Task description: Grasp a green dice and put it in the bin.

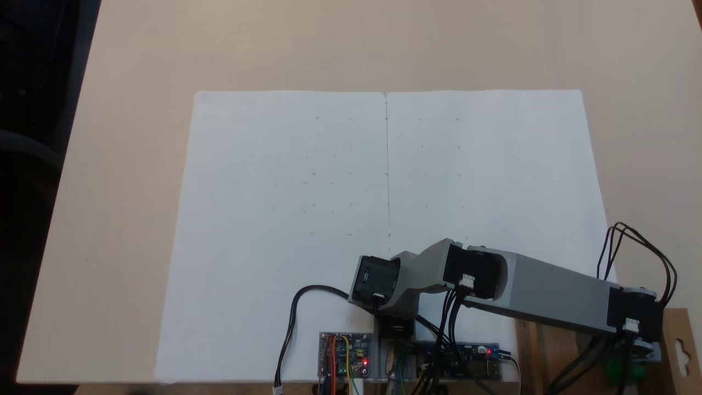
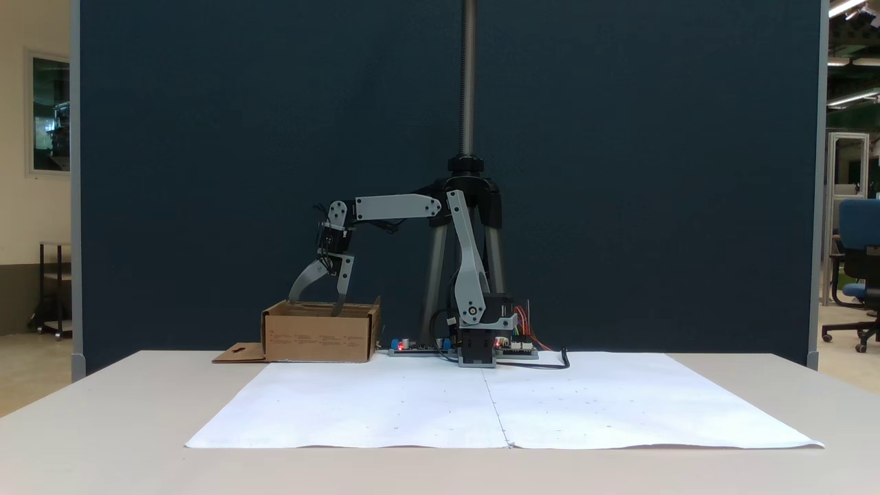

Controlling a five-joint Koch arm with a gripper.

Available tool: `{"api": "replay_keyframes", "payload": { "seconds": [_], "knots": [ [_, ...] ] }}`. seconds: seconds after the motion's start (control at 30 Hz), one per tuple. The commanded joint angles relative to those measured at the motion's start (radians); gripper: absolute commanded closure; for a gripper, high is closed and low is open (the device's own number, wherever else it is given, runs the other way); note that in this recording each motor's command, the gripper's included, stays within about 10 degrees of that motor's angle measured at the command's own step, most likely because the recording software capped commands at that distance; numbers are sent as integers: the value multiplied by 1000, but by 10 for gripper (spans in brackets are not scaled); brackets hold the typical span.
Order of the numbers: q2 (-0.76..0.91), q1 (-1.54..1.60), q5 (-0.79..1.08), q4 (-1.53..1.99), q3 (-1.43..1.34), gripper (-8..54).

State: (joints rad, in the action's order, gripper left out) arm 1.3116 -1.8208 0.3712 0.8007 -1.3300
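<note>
Desk (image 1: 126, 164): pale beige top, wide, carrying everything listed here. White paper sheet (image 2: 385, 405): large, creased down its middle, laid flat across the centre of the desk and reaching toward the edge where the arm is mounted. Arm (image 1: 548, 293): grey links with black motor blocks, based at the back edge of the desk behind the sheet, upper link raised and forearm reaching sideways out over the bin. Bin (image 2: 320, 335): brown cardboard box with low walls, standing at the back edge of the desk on the sheet's corner, its flap with the hanger-hole cutout (image 1: 681, 351) lying flat beside it. Circuit boards (image 1: 345, 355): small, with red lights, beside the arm's base. Gripper (image 2: 317, 306): pointing down over the bin, jaws spread apart, the tips at or just inside the rim, nothing gripped between them. Green dice (image 1: 622, 373): seen from above as a blurred green patch beneath the wrist, inside the bin; its pips cannot be made out.
</note>
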Motion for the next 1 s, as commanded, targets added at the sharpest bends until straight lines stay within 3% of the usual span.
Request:
{"api": "replay_keyframes", "payload": {
  "seconds": [0.0, 0.33, 0.47, 0.7, 0.97],
  "knots": [
    [26, -26, 69, 25, 6, 37],
    [29, 66, 57, -184, 12, 39],
    [75, 149, -40, -299, 15, 39],
    [236, 382, -285, -517, 20, 38],
    [282, 781, -305, -635, 20, 20]
  ]
}}
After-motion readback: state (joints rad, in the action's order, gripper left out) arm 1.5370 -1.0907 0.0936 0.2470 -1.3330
